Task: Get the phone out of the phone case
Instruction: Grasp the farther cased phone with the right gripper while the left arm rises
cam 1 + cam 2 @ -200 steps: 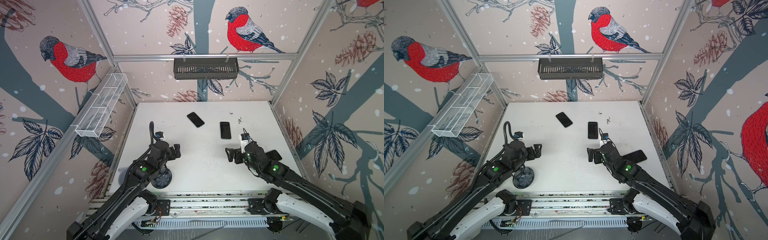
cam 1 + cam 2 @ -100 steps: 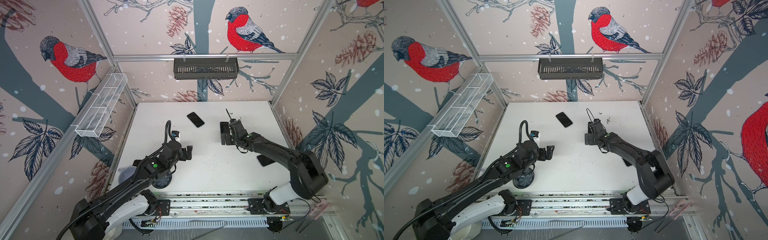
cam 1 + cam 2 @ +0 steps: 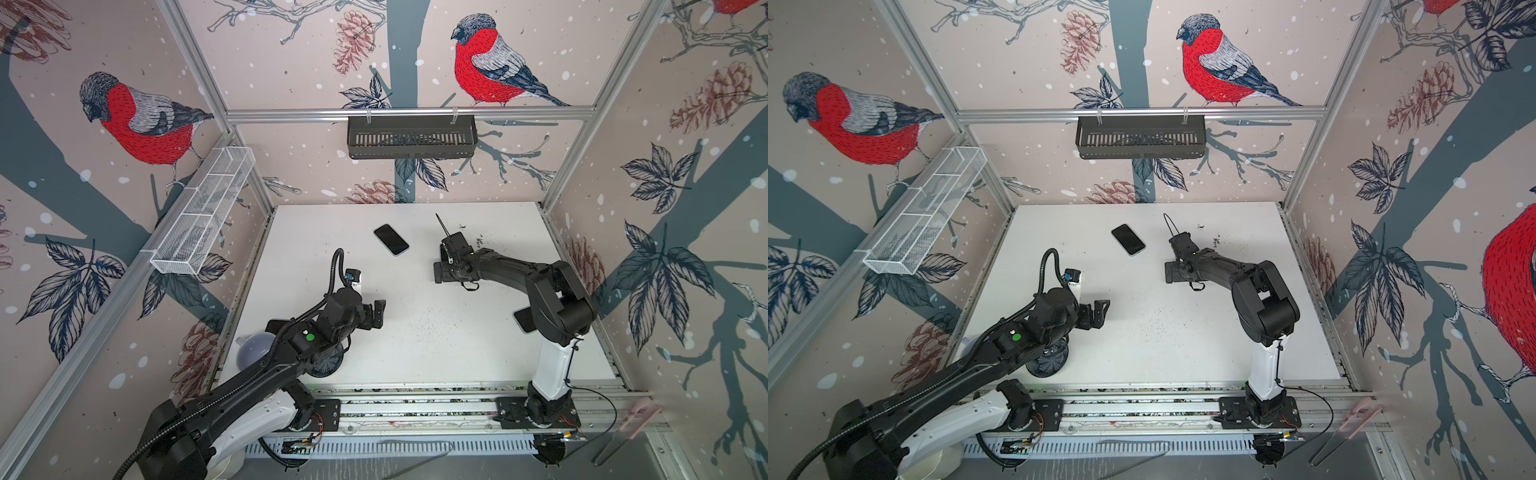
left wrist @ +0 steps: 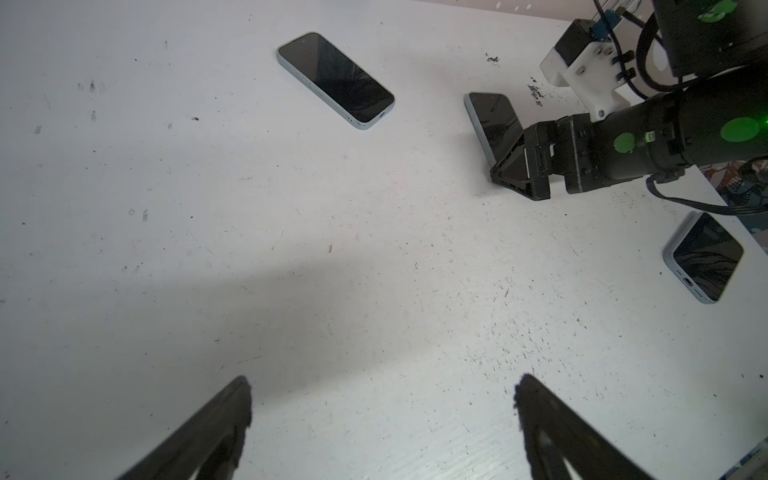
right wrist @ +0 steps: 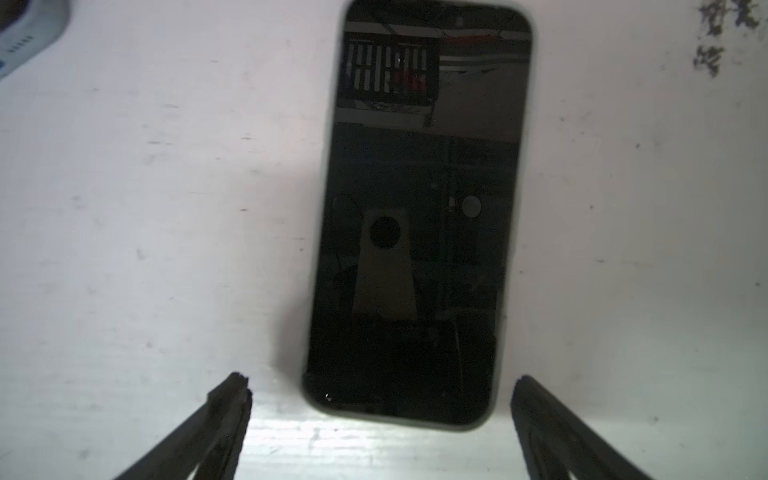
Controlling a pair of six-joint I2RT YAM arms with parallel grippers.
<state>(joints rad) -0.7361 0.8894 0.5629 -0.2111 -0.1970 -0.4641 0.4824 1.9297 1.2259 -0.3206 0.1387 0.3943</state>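
A dark-screened phone (image 5: pixel 415 216) lies flat on the white table (image 3: pixel 415 345), with a thin grey-green rim round it that looks like the phone case (image 5: pixel 505 332). My right gripper (image 5: pixel 380 382) hangs open just above the phone's near end, one finger on each side and neither touching. In both top views that gripper (image 3: pixel 441 272) (image 3: pixel 1173 272) hides this phone. From the left wrist view the phone (image 4: pixel 492 118) shows half under the right gripper (image 4: pixel 509 166). My left gripper (image 4: pixel 382 380) (image 3: pixel 378 313) (image 3: pixel 1102 311) is open over bare table, front left of centre.
A second phone (image 3: pixel 391 239) (image 4: pixel 336 81) lies at the back centre. A third one (image 4: pixel 706 257) (image 3: pixel 523 322) sits by the right arm's elbow. A pale lavender-blue cup (image 3: pixel 253 353) and a black disc (image 3: pixel 328 365) stand front left. Dark crumbs (image 3: pixel 478 239) are scattered at the back right.
My right arm has swung from the table's front out over the middle phone. The left gripper has moved toward the table's centre. Both grippers stayed open.
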